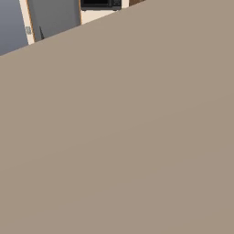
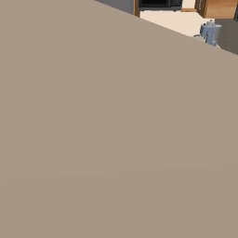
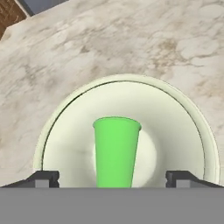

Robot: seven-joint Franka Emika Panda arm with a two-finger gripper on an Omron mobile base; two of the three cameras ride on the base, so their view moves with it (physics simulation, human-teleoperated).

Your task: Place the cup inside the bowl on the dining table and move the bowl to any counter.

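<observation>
Green cup [image 3: 116,151] inside bowl [image 3: 175,113], bare marbled counter [image 3: 131,39] around, pincer [image 3: 116,178] spread wide, gripping nothing

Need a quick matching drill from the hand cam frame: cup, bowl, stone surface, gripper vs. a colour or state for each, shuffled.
Column 1:
1. cup
2. bowl
3. stone surface
4. gripper

Column 2:
A. marbled grey-beige, under the bowl
B. open, a finger on each side of the cup
C. bright green, lying on its side inside the bowl
D. cream-white with a pale green tint, wide and shallow

Pairs: 1-C, 2-D, 3-A, 4-B
</observation>
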